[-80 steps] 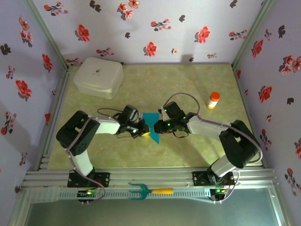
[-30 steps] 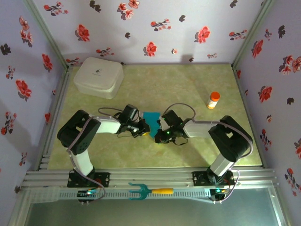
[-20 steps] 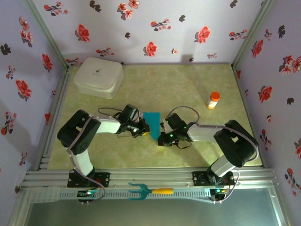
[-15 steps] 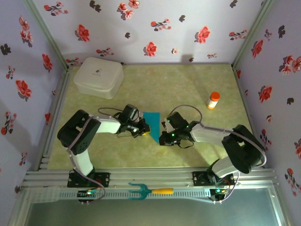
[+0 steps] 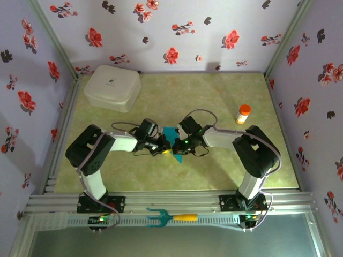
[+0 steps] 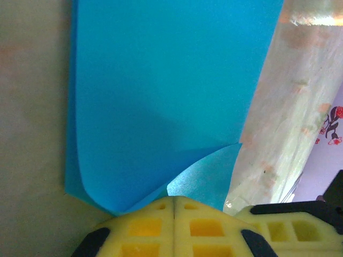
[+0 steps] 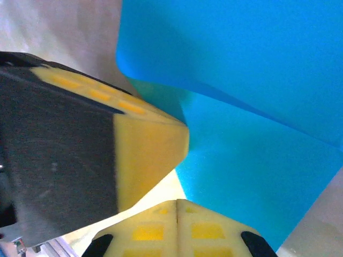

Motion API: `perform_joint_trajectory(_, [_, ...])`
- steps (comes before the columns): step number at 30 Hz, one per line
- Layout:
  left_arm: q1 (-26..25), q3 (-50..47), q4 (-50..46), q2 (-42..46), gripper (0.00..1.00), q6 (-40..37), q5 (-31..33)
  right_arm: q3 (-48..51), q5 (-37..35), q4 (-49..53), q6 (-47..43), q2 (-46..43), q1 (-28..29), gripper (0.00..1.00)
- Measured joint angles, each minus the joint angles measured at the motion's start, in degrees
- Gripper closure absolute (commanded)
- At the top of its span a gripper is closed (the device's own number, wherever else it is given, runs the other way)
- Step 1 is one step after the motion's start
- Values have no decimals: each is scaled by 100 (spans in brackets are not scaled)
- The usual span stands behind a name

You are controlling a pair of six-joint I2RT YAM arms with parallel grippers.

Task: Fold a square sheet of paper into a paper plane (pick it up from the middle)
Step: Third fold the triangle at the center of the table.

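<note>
The square sheet of paper (image 5: pixel 171 133), teal-blue and partly folded, lies mid-table between my two grippers. In the left wrist view the sheet (image 6: pixel 161 91) spreads ahead of the tips with one flap curling up off the lower layer. My left gripper (image 5: pixel 164 148) (image 6: pixel 174 201) is shut, pads together, its tips at the paper's near edge. My right gripper (image 5: pixel 178 145) (image 7: pixel 178 203) is shut too, tips down at the paper (image 7: pixel 257 112) right beside the left gripper's fingers (image 7: pixel 147 136). No paper shows between either pair of pads.
A white lidded box (image 5: pixel 112 87) sits at the back left. An orange pill bottle (image 5: pixel 243 113) stands at the right. A teal fork-shaped tool with a yellow handle (image 5: pixel 170 217) lies on the front rail. Flowered walls close in three sides.
My right gripper, which had slid toward the near right, has come back up-left next to the left gripper. The left arm has stayed put.
</note>
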State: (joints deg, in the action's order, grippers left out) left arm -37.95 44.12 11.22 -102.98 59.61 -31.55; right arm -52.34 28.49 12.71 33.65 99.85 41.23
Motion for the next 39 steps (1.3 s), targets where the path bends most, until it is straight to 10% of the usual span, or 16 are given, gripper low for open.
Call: perform_joint_trajectory(39, [501,328,-96,-223,100,-295,46,581,114,-688,149,-44,-188,100])
